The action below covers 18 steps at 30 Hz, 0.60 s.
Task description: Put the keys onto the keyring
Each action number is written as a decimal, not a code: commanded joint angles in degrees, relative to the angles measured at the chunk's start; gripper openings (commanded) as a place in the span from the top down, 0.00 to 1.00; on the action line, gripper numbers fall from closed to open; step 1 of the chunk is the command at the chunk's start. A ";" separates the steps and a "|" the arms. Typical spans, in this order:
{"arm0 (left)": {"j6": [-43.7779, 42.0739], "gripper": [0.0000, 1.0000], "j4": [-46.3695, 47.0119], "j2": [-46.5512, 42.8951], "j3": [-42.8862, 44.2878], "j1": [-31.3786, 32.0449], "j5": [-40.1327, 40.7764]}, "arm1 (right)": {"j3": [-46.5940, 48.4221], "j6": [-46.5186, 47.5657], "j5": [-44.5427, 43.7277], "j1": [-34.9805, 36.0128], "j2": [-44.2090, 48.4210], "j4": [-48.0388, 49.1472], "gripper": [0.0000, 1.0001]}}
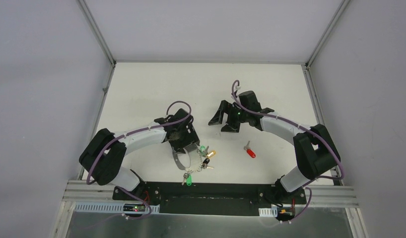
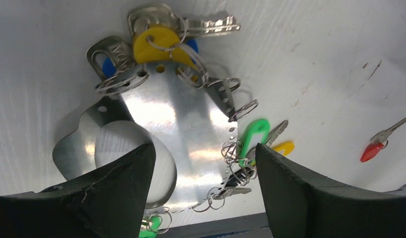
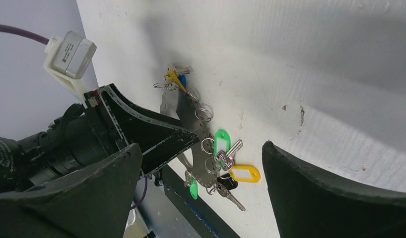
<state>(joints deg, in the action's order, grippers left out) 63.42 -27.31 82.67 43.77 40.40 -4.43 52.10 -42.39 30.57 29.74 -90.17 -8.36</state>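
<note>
The keyring (image 2: pixel 176 119), a flat grey metal band hung with yellow, green and black-tagged keys (image 2: pixel 159 44), lies on the white tabletop (image 1: pixel 156 89) between the partly closed jaws of the left gripper (image 2: pixel 206 153). Its near end is hidden behind them, and contact cannot be made out. A loose red-headed key (image 1: pixel 249 151) lies well to the keyring's right, shaft slanting away. The right gripper (image 1: pixel 223 120), jaws spread and empty, hangs beyond the keyring and looks nearer to that key.
</note>
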 commanded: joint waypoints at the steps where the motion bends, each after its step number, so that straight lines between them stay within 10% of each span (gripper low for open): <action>1: -3.82 0.24 -0.04 4.88 6.22 -1.70 2.28 | 1.30 1.75 3.67 -1.92 0.10 1.93 0.07; 9: -15.56 0.23 -0.26 16.48 20.77 -3.66 -2.24 | 0.96 4.78 5.46 -3.78 0.36 -0.13 0.08; 18: -16.73 0.22 1.23 1.13 13.68 -3.75 -0.76 | 2.32 9.76 5.45 -2.42 -0.47 -3.41 0.12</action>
<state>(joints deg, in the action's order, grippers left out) 48.31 -27.29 94.13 61.10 37.01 -6.02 52.07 -35.81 35.27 26.15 -90.19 -10.90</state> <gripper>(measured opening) 0.778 0.898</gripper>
